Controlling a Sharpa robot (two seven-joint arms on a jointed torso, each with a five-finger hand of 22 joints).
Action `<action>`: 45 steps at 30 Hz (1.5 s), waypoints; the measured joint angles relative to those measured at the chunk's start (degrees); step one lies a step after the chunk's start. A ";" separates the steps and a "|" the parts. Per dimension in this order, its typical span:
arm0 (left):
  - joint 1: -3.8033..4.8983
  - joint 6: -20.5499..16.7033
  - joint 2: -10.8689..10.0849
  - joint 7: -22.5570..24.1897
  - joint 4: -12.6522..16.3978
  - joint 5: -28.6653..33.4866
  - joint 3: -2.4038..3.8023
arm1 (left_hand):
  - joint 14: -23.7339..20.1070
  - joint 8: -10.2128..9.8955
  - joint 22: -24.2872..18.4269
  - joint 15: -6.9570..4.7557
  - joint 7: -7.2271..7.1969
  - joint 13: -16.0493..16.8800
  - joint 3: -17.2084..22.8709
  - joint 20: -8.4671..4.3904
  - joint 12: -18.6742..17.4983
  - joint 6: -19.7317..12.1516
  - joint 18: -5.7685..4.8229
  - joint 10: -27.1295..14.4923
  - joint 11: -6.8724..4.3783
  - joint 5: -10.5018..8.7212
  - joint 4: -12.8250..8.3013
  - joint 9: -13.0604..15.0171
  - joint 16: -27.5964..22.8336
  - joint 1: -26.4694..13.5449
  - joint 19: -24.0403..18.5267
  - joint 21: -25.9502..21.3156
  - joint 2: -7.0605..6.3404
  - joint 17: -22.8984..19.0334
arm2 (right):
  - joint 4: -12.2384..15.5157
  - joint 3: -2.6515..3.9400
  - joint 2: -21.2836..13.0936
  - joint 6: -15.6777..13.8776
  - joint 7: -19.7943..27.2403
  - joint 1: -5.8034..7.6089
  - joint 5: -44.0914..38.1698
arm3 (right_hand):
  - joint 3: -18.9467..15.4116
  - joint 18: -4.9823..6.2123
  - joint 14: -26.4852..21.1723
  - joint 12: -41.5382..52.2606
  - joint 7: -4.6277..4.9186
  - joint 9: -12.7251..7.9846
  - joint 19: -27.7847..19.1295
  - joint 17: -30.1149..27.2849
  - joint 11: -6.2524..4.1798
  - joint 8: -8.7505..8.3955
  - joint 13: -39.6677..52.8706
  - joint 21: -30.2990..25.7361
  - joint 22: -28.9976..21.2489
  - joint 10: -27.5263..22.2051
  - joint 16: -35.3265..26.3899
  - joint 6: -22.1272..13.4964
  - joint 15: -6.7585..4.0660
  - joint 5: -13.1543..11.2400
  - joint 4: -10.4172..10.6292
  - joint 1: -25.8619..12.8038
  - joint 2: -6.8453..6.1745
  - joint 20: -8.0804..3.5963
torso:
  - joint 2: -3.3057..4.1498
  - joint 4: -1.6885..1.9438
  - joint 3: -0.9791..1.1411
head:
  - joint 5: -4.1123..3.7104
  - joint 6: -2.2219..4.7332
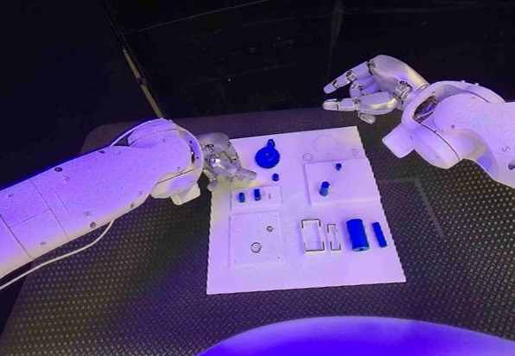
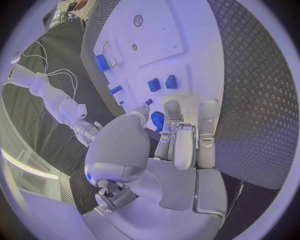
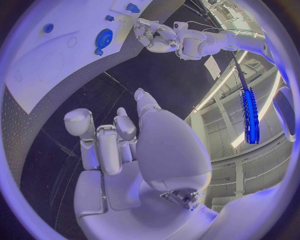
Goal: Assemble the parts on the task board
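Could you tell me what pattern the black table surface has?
A raised tread-plate pattern on the table, clearest in the left wrist view.

**Both hands empty, fingers loosely curled**

The left arm reaches in low, its left hand (image 1: 221, 163) turned downward with fingers (image 2: 207, 116) apart, holding nothing. The right arm bends at the wrist; the right hand (image 1: 371, 87) hangs raised, fingers (image 3: 80, 123) loosely curled and apart, empty.
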 measured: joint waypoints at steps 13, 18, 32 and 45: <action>-0.26 -14.33 3.42 17.51 -1.55 -0.07 -2.64 | -19.08 -9.47 -7.16 3.41 2.73 -15.37 9.21 3.19 -18.72 -1.33 0.18 -9.16 4.01 0.40 -7.75 -10.61 -24.97 20.51 -7.66 -10.99 -5.37 -25.86 | -0.06 0.00 0.27 0.06 -0.02 -0.02 0.00 | 0.00 0.00 0.00 0.00 0.00 0.00 0.00 0.00 0.00 0.00 0.00 0.00 0.01 0.00 0.00 0.00 0.00 0.00 0.00 -0.24 0.24 0.00 | 0.11 -0.09 0.00 | -1.13 0.84; -0.39 -17.45 4.72 23.79 -2.57 -6.14 -3.92 | -16.06 -12.72 -7.39 3.85 2.39 -19.90 8.45 3.97 -22.74 0.15 0.18 -9.23 4.49 0.40 -7.01 -14.38 -23.63 19.58 -6.25 -11.38 -7.40 -26.81 | 0.09 -0.01 0.34 0.09 -0.03 -0.02 0.00 | 0.00 0.00 0.00 0.00 0.00 0.00 0.00 0.00 0.00 0.00 0.01 0.00 0.00 0.00 0.01 0.00 0.00 0.00 0.00 -0.24 0.24 0.00 | 0.10 -0.07 -0.03 | -1.39 0.96; -0.79 -16.84 8.54 26.44 -7.37 -18.41 -5.24 | -7.33 -15.99 -1.06 3.21 2.29 -24.86 4.99 3.46 -25.33 3.21 0.17 -7.39 4.11 0.41 -6.56 -18.99 -11.47 19.72 0.72 -3.70 -7.26 -18.68 | 0.18 -0.01 0.55 0.16 -0.01 -0.04 0.00 | 0.00 0.00 0.00 0.00 0.00 0.00 0.00 0.03 0.00 0.00 0.01 0.00 0.01 0.00 0.01 0.00 0.00 0.00 0.00 -0.24 0.24 0.00 | 0.07 -0.03 -0.05 | -1.47 1.25; -1.02 -13.44 10.86 25.85 -10.68 -22.12 -5.34 | -4.99 -16.80 3.60 2.88 1.92 -26.92 4.99 3.20 -26.19 6.19 0.17 -4.63 3.80 0.41 -6.56 -20.69 -7.21 20.59 3.19 1.13 -6.38 -15.77 | 0.01 -0.01 0.94 0.28 0.05 -0.06 0.00 | 0.00 0.00 0.00 0.00 0.00 0.00 0.00 0.03 0.00 0.00 0.01 0.00 0.01 0.00 0.01 0.00 0.00 0.00 0.00 -0.24 0.24 0.00 | 0.06 0.00 -0.01 | -1.68 1.12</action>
